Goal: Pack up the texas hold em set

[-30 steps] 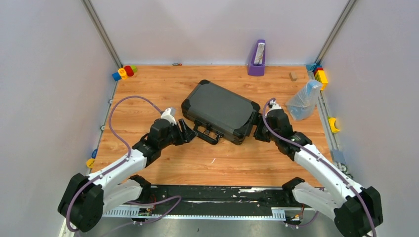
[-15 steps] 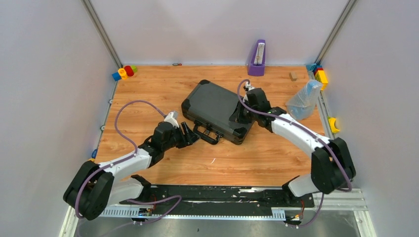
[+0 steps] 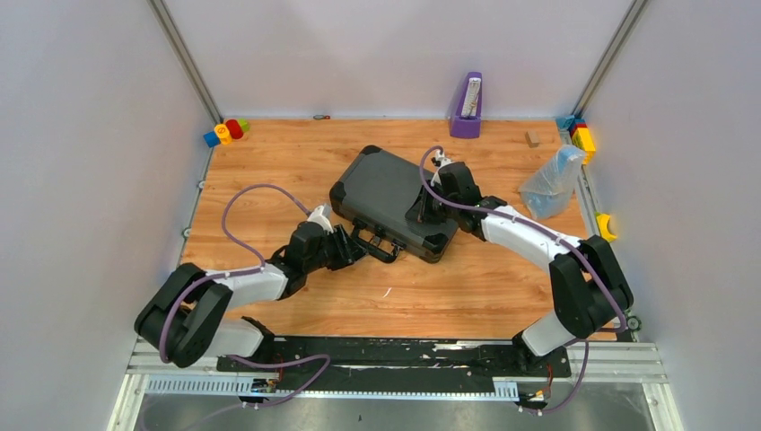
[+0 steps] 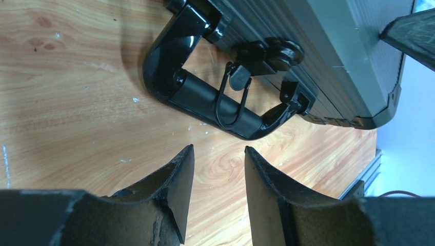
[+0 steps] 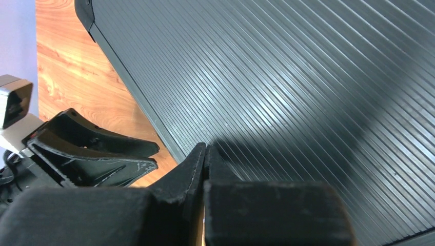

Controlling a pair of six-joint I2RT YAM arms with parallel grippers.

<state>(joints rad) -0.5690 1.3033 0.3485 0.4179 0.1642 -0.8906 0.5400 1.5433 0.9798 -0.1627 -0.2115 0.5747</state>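
— Any lettering, going left to right?
— Too small to read. Back-left corner: toy blocks (image 3: 224, 131).
— Next?
— Low over the table (image 3: 269, 171), left gripper (image 4: 218, 156), fingers apart, empty, just short of the handle (image 4: 197, 97).
— And the case (image 3: 381, 184)?
— Mid-table, flat, shut, askew. Over its ribbed lid, right gripper (image 5: 205, 154), fingers pressed together, empty; contact unclear.
— Further right?
— At the back wall, purple stand (image 3: 467, 106); near the case, clear bag (image 3: 552, 182).
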